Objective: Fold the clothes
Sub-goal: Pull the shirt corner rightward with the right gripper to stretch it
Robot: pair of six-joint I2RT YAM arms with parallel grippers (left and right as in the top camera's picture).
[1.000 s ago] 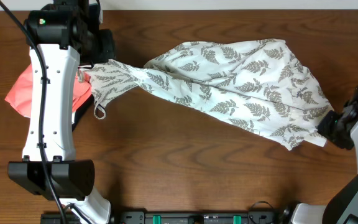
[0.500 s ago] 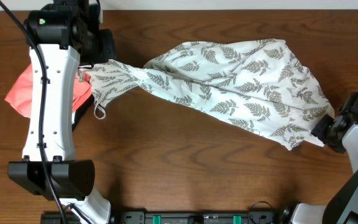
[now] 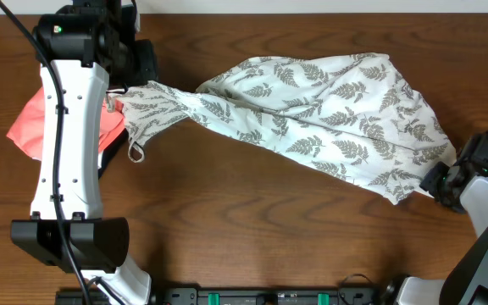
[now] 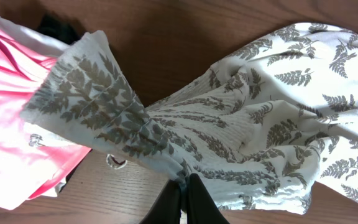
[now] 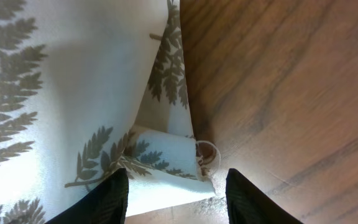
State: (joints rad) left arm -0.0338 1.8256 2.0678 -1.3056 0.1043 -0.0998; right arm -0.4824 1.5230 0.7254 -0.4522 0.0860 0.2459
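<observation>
A thin white cloth dress with grey-green fern print (image 3: 329, 110) lies matt and creased, its fabric finely ribbed just ahead of the left claw (image 4: 183, 183), whose black fingers (image 4: 199, 205) look like smooth, matt plastic. Beneath, the dark brown wooden table (image 3: 252, 220) shows streaked grain with a soft sheen. Beside the left claw, a coral-pink cloth garment (image 4: 5, 124) looks smooth and faintly lustrous.

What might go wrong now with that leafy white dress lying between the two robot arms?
1. The right gripper stands open around a corner of the thin white fern-print dress; closing there, it may catch only the small strap loop.
2. The left gripper is shut on bunched fabric overlapping the coral-pink garment; a pull might drag that along.
3. The dress is twisted near the left gripper, so a fold may crumple.
</observation>
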